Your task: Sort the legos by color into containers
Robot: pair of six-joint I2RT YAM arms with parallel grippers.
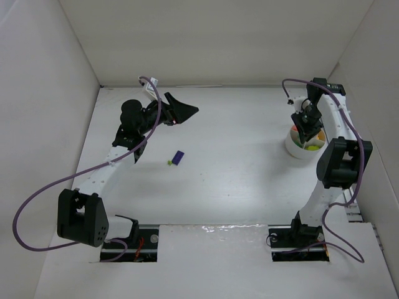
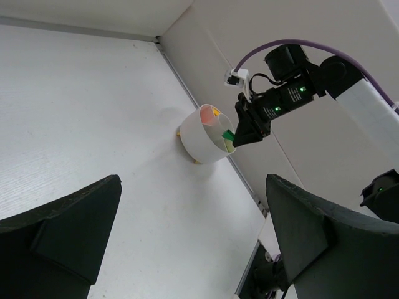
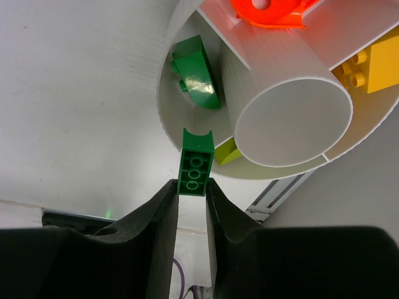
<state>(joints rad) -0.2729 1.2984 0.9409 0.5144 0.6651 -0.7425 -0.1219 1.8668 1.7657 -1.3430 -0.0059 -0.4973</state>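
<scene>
While right end effector (image 3: pixel 192 187) pinches green lego (image 3: pixel 196 164) above bowl (image 3: pixel 163 121) rim | left end effector (image 1: pixel 182 108) wide

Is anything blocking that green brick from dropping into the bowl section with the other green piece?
Nothing visible does. The dark green brick hangs at the white bowl's rim, right beside the open compartment holding the other dark green piece.

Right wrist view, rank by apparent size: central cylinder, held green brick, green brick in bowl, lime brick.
central cylinder
green brick in bowl and held green brick: roughly alike, held one nearer camera
lime brick, mostly hidden
</scene>
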